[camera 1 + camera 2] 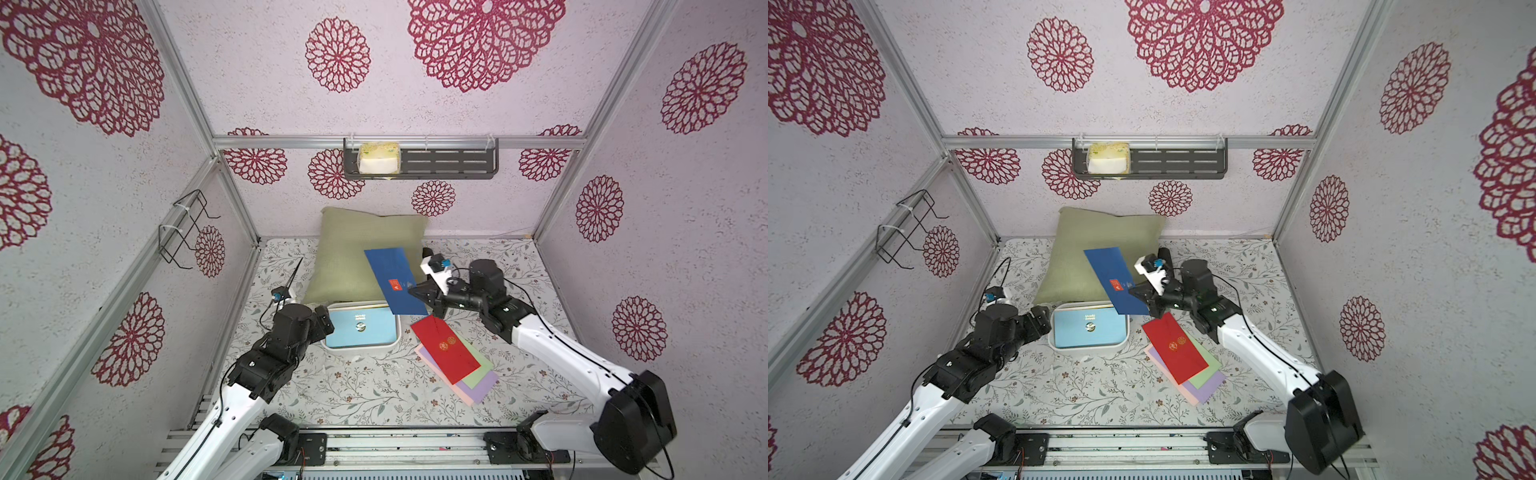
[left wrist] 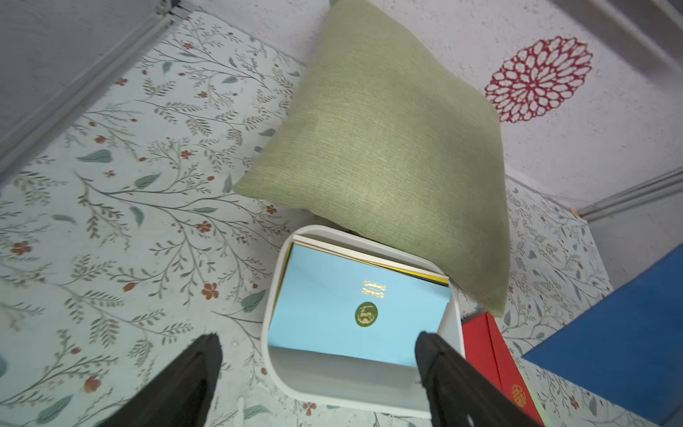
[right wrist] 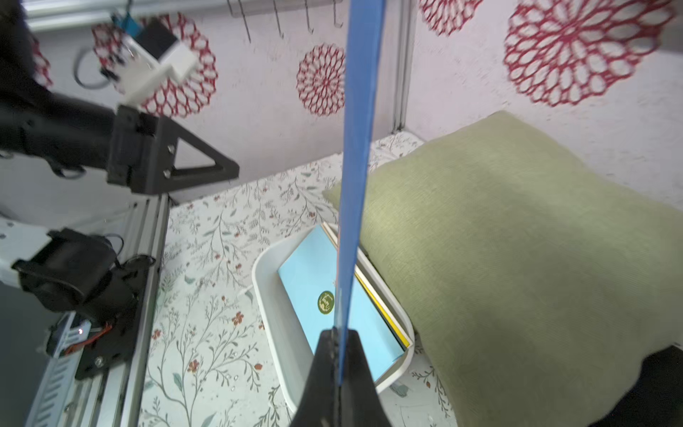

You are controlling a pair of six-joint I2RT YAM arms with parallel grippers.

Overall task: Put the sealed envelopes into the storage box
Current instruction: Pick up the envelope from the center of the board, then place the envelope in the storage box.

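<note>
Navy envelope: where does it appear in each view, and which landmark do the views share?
In a top view: navy envelope at centre, overlapping the green pillow.
In a top view: navy envelope, same place.
Left wrist: navy envelope cut off by the frame, beside the red envelope.
Right wrist: navy envelope edge-on, a thin strip clamped in the right gripper.
Shared landmark: the green pillow.

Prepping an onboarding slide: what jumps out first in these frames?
The navy envelope, pinched off the table in the right gripper, hangs near the white storage box, where a light blue envelope lies on top. Beside the box a red envelope tops a fanned stack; a green cushion sits behind.
</note>
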